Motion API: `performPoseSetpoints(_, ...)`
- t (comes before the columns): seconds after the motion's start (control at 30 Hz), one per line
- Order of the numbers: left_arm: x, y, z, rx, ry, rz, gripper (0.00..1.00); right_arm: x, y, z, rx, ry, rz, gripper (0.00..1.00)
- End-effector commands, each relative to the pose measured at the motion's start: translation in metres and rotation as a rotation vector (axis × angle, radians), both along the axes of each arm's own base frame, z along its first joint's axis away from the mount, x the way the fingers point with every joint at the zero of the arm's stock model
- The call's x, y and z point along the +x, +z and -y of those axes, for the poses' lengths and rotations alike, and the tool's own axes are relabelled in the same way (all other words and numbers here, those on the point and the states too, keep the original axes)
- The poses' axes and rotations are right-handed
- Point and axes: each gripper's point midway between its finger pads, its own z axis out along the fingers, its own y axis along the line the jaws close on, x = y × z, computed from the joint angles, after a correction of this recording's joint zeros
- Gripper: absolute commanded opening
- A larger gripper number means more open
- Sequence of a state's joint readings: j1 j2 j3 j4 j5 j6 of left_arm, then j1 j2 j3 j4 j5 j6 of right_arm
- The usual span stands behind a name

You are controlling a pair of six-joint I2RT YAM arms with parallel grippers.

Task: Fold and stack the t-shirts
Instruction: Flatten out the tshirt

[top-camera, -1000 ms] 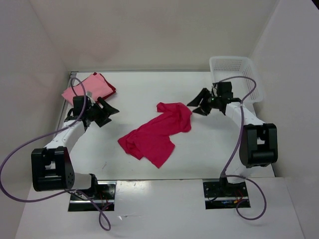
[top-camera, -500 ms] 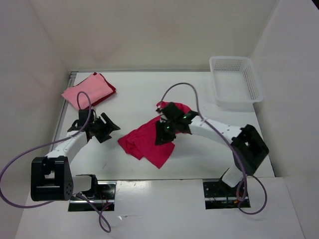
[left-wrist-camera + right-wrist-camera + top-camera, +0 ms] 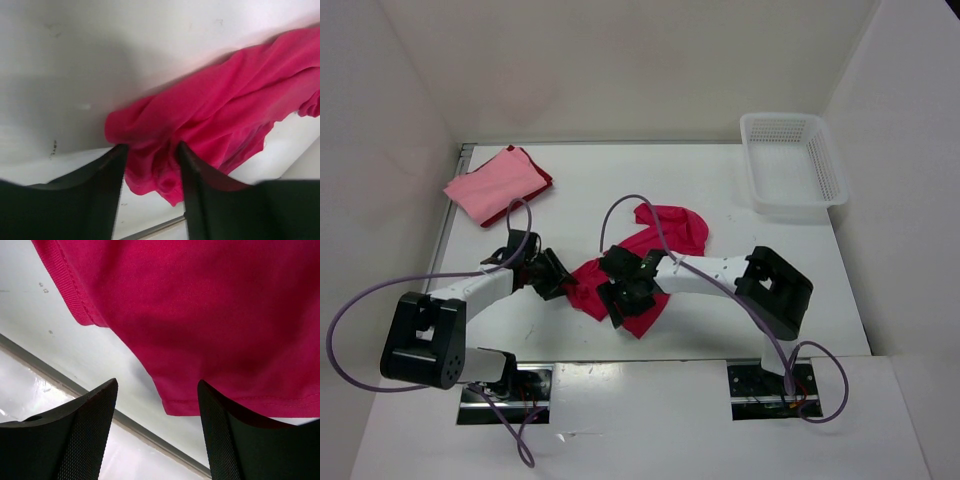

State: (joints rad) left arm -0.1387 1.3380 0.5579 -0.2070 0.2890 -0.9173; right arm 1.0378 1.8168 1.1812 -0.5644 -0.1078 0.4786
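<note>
Crumpled at the middle of the table (image 3: 590, 190): magenta shirt (image 3: 672, 230). Left claw (image 3: 552, 275) apart, astride its left corner, cloth bunched between the fingers (image 3: 100, 200). Right claw (image 3: 620, 295) wide apart, low over the near hem. Folded pink shirt (image 3: 495, 183) on a dark red shirt (image 3: 543, 181) at the far left corner. White basket (image 3: 790, 117) at the far right

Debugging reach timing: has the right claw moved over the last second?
Yes. In the top view the right claw swung left and downward, away from the white basket, and now hangs open over the crimson t-shirt.
</note>
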Motion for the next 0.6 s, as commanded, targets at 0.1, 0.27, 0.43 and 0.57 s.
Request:
performPoseSetpoints(0.1, 0.013, -0.002, -0.003, 0.013, 0.045, 0.037, 0.35, 0.014, 0.006, -0.013, 0.000, -0.025, 0.120, 0.71)
performPoseSetpoints(0.27, 0.033, 0.022, -0.001, 0.008, 0.051, 0.119, 0.18, 0.023, -0.024, 0.006, -0.103, -0.082, 0.166, 0.36)
performPoseSetpoints(0.43, 0.050, 0.049, -0.001, 0.003, 0.058, 0.197, 0.09, 0.031, -0.015, -0.004, -0.074, -0.099, 0.189, 0.01)
performPoseSetpoints(0.57, 0.069, 0.084, 0.002, -0.018, 0.066, 0.282, 0.06, 0.049, 0.057, -0.023, 0.044, -0.130, 0.264, 0.00)
